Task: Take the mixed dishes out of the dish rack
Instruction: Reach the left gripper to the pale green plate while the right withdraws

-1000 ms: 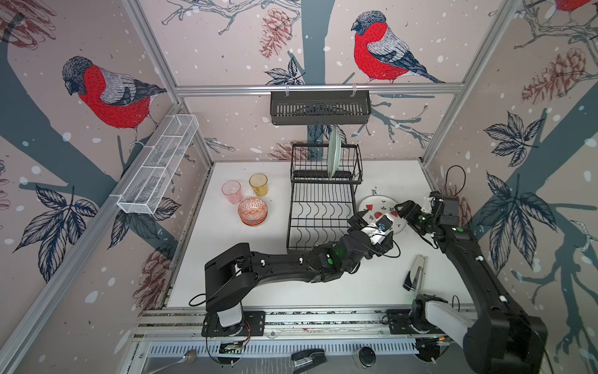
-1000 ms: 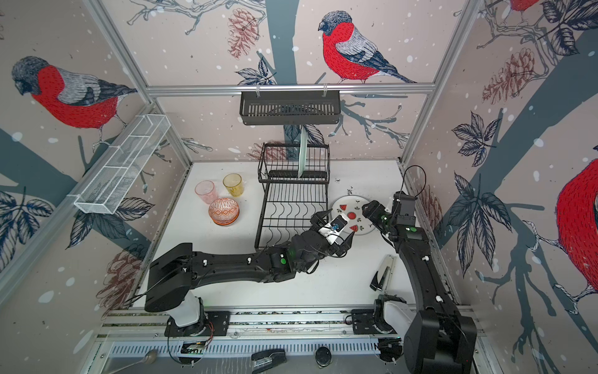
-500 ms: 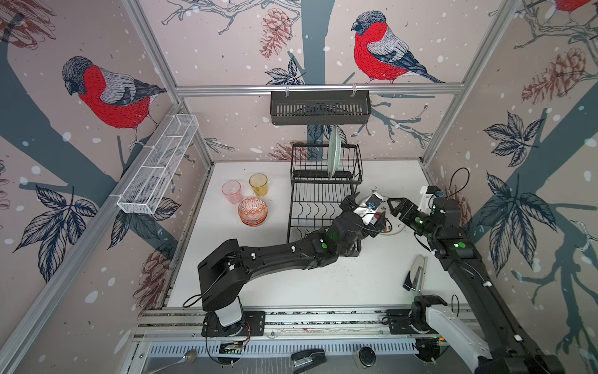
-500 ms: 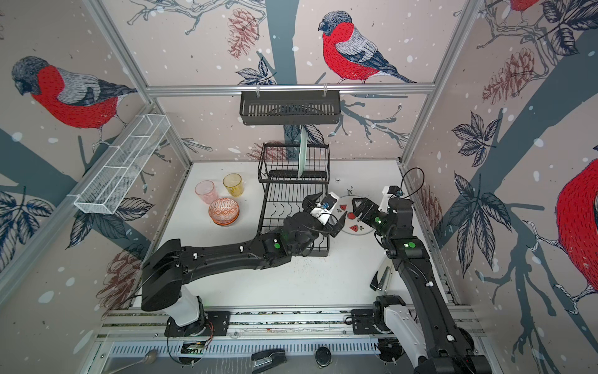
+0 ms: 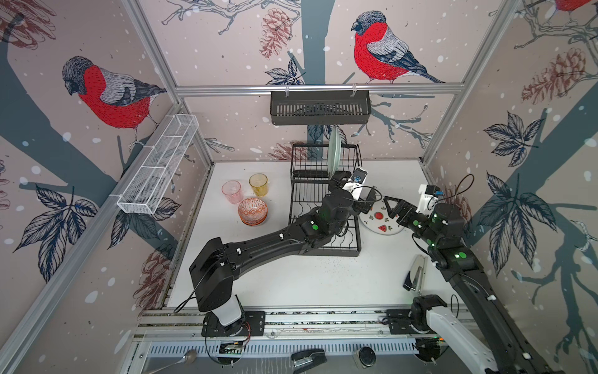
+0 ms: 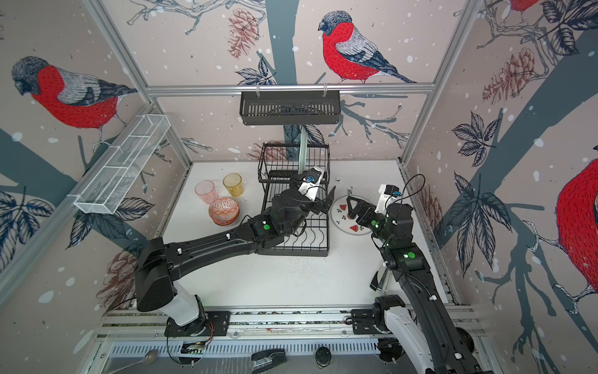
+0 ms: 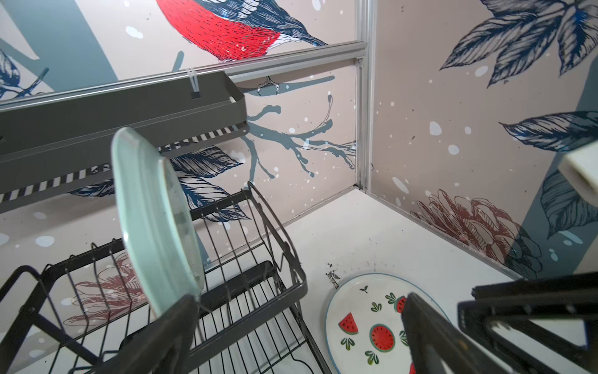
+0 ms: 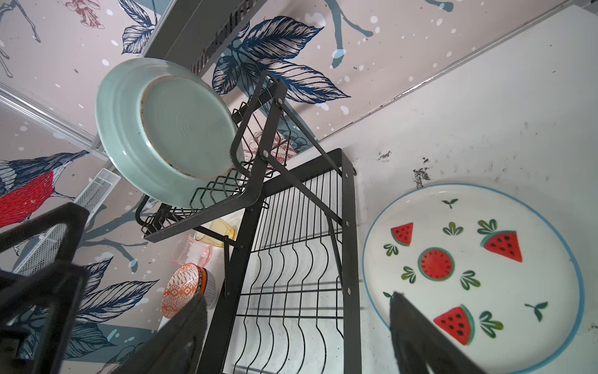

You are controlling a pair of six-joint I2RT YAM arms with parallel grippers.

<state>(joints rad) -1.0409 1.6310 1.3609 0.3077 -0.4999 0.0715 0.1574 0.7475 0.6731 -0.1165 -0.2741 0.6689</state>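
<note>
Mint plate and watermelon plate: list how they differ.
Pose: the mint plate stands on edge; the watermelon plate lies flat, face up.
Place: the mint plate sits in the dish rack's raised upper basket; the watermelon plate rests on the table beside the rack.
Look: the mint plate is plain pale green with concentric ridges; the watermelon plate is white, blue-rimmed, painted with red slices and green leaves.
Both are round plates.

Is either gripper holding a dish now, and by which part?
Nothing is held. The left gripper is open near the pale mint plate standing in the black wire dish rack; the right gripper is open by the white watermelon-print plate lying flat.
</note>
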